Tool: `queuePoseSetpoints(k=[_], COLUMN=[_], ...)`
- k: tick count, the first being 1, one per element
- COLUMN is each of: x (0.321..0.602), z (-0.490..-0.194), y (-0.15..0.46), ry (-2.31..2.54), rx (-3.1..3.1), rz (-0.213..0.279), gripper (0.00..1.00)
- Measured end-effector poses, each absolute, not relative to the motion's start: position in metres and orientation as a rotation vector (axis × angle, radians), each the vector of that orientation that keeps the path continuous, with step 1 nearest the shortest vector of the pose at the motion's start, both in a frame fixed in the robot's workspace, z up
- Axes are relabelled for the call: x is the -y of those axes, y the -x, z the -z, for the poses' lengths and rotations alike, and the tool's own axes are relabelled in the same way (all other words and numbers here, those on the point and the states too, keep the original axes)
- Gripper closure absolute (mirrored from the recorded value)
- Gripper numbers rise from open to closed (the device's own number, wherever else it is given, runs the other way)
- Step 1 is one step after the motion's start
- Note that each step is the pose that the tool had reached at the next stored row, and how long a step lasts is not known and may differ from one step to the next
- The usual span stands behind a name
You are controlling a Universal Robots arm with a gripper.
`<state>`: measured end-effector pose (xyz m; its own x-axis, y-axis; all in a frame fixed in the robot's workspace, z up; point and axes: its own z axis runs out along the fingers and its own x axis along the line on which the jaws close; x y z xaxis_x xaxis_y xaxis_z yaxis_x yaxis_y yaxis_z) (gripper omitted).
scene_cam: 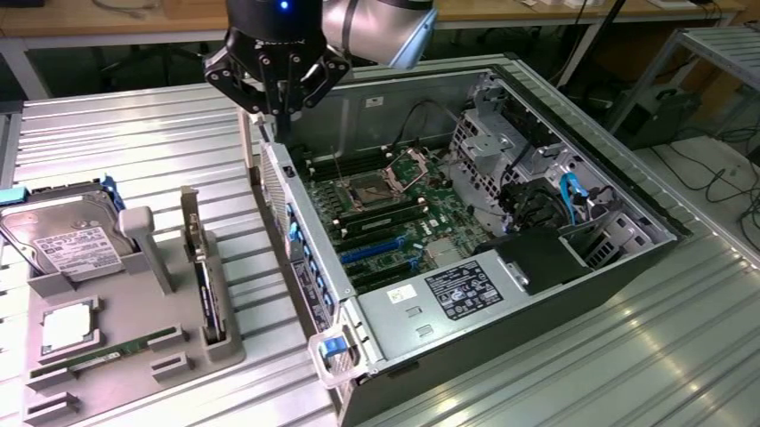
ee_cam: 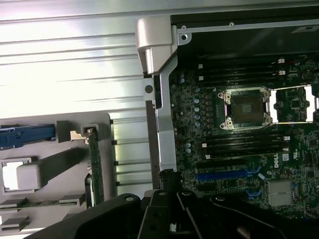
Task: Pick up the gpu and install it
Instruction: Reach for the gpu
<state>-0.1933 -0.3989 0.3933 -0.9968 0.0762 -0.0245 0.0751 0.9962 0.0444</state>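
Observation:
The gpu [scene_cam: 205,276] is a thin green card with a silver bracket. It stands on edge in a slot of the grey holder [scene_cam: 226,351] at the exterior view's left, and its green edge [ee_cam: 94,167] also appears in the wrist view. My gripper [scene_cam: 280,108] hangs shut and holds nothing. It is above the far end of the left wall of the open computer case [scene_cam: 303,240], well away from the gpu. In the wrist view its black body [ee_cam: 172,211] lies over the case wall. The motherboard's blue slots [scene_cam: 377,249] [ee_cam: 229,174] are bare.
The holder also carries a silver hard drive [scene_cam: 66,236], a CPU [scene_cam: 69,325] and a RAM stick [scene_cam: 113,349]. Inside the case sit a power supply [scene_cam: 457,294], a drive cage [scene_cam: 499,133] and cables [scene_cam: 570,200]. Everything rests on a slatted metal table [scene_cam: 594,374].

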Motion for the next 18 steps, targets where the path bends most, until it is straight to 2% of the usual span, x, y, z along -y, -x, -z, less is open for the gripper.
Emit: queuePoseSetpoints(k=[18], x=[0.399], z=[-0.393], y=[0.206], ry=[-0.118], rx=[-3.112], rz=[-0.068], gripper=[0.89])
